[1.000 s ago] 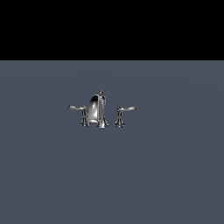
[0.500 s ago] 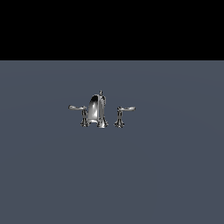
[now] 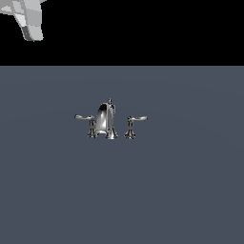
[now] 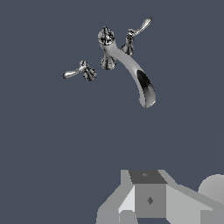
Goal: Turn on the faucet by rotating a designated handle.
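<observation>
Item 1. The faucet [image 3: 110, 121]: three-piece chrome set standing upright near the middle of the counter [image 3: 190, 190], well apart from every edge in view. Mirror-bright finish with dark reflections. The central spout [image 4: 135, 76] rises from a flared foot, arches over and ends in an open mouth; a small knob [image 4: 105, 36] caps its top. All three pieces stand in one row, spout between the levers, presumably so either lever can be swung without striking the spout.

Item 2. The handle [image 3: 85, 117]: slim chrome lever on a short flared post, at the exterior view's left of the spout, its arm pointing away from the spout toward that same side. It lies roughly level. Untouched; the task looks not yet begun.

Item 3. Twin lever [image 3: 136, 118]: same form, on the other side of the spout, arm pointing the opposite way. Not the piece to turn.

Item 4. The counter: flat, matte, slate-grey, featureless.

Item 5. The claw [image 4: 148, 205]: blocky, pale grey, faceted body, seen only in part in the wrist view; a pale grey part of the arm [image 3: 28, 19] shows at the exterior view's upper left corner. It hangs high, well apart from the faucet, likely staged for an approach from above. Fingertips are only partly in view, so whether it is open or closed cannot be told. It holds nothing visible.
</observation>
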Tool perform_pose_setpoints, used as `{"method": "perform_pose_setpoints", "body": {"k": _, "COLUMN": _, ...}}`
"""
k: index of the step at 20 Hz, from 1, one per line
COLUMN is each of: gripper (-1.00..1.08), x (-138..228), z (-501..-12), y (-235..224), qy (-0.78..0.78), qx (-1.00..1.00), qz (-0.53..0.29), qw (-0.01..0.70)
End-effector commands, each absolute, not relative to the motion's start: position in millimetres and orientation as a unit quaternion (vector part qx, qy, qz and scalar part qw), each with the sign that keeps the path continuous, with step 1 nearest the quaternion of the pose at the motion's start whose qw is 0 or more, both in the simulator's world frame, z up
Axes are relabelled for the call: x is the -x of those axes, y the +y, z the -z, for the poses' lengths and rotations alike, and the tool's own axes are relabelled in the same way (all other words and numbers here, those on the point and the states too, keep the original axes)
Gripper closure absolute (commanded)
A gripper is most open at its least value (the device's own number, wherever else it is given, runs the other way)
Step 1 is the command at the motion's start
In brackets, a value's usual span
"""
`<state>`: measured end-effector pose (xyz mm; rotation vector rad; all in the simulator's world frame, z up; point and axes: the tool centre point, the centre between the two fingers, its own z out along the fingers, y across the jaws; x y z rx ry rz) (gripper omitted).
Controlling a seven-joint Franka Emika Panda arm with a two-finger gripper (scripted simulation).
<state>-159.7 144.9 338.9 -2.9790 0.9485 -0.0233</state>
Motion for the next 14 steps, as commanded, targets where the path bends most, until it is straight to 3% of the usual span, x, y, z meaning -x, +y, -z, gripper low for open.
{"method": "perform_pose_setpoints", "body": {"k": 1, "gripper": 1.08, "x": 149.5, "z": -327.3, "y": 152.6, "qy": 0.327, "qx": 0.945, "qz": 0.007, "qw": 0.008}}
{"method": "perform_pose_setpoints", "body": {"k": 14, "gripper": 1.08, "x": 96.6, "z": -273.6, "y": 179.9, "qy": 0.431, "qx": 0.902, "qz": 0.004, "qw": 0.010}}
